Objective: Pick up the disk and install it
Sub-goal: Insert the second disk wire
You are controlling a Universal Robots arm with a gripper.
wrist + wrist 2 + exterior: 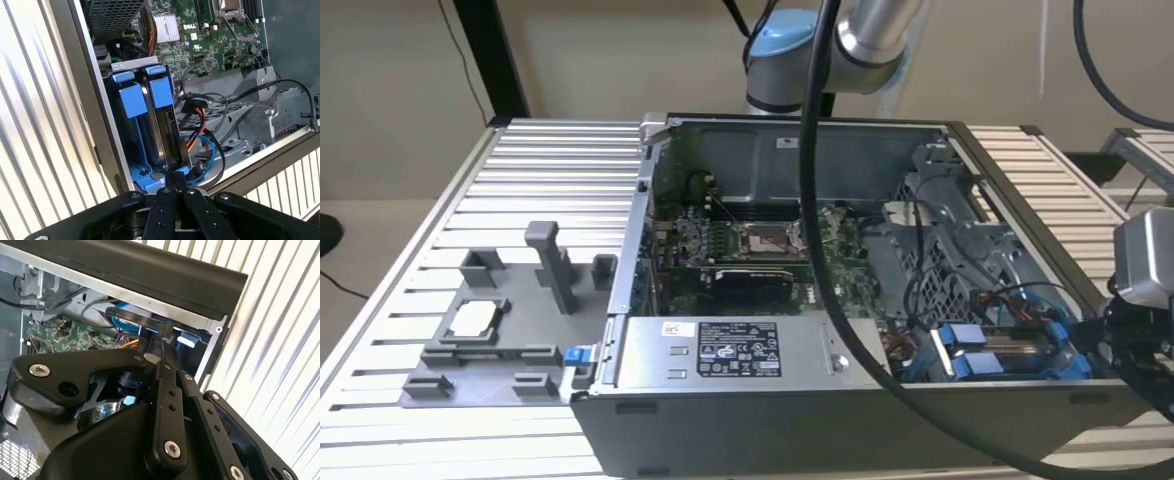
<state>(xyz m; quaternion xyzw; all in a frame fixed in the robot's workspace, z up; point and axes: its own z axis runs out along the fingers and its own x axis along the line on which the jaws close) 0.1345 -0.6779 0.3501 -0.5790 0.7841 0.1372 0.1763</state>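
Disk seated in the bay, gripper right at its edge

The gripper (176, 192) sits low over the corner of the case (761, 430) nearest the exterior view's right, its fingers drawn close together at the end of the disk (169, 131). Whether they pinch that edge or merely touch it, I cannot tell.

The disk stands on edge in the blue bay (134, 125), blue bracket tabs on top, beside the case wall. Judging from that, the pick-up looks done and the install is far along; whether the disk is fully home and latched is not clear. Red, yellow and blue cables (197, 132) run just beside the disk, toward the case's middle.

Inside the case, further from the bay, lies the green motherboard (747, 245), and a grey box (720, 350) with a white label fills the front corner opposite the bay.

Outside the case, on the side away from the bay, a grey tray (494, 340) holds a small square chip (474, 317)
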